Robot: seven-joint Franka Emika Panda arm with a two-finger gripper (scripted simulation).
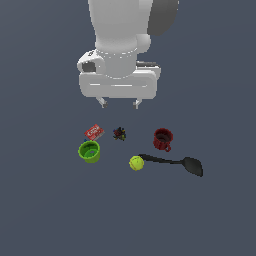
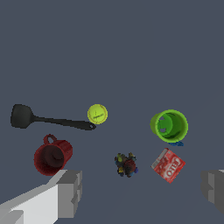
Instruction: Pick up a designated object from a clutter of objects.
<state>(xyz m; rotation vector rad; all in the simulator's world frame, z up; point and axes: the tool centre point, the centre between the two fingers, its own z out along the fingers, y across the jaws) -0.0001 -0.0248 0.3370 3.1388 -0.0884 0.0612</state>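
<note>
The lime-green cup (image 1: 89,151) (image 2: 169,126) stands upright on the grey floor at the exterior view's left, its darker green inside showing. My gripper (image 1: 119,104) (image 2: 140,192) hangs open and empty well above the clutter, behind the items. Its two grey fingers (image 2: 68,192) are spread wide. The cup is in front of the gripper and toward the exterior view's left, apart from it.
A small red box (image 1: 94,132) (image 2: 168,165) lies just behind the cup. A tiny dark object (image 1: 119,133) (image 2: 126,164) sits mid-clutter. A dark red mug (image 1: 162,139) (image 2: 52,156), a yellow-green ball (image 1: 136,163) (image 2: 97,113) and a black long-handled spoon (image 1: 175,162) (image 2: 39,119) lie at the exterior view's right.
</note>
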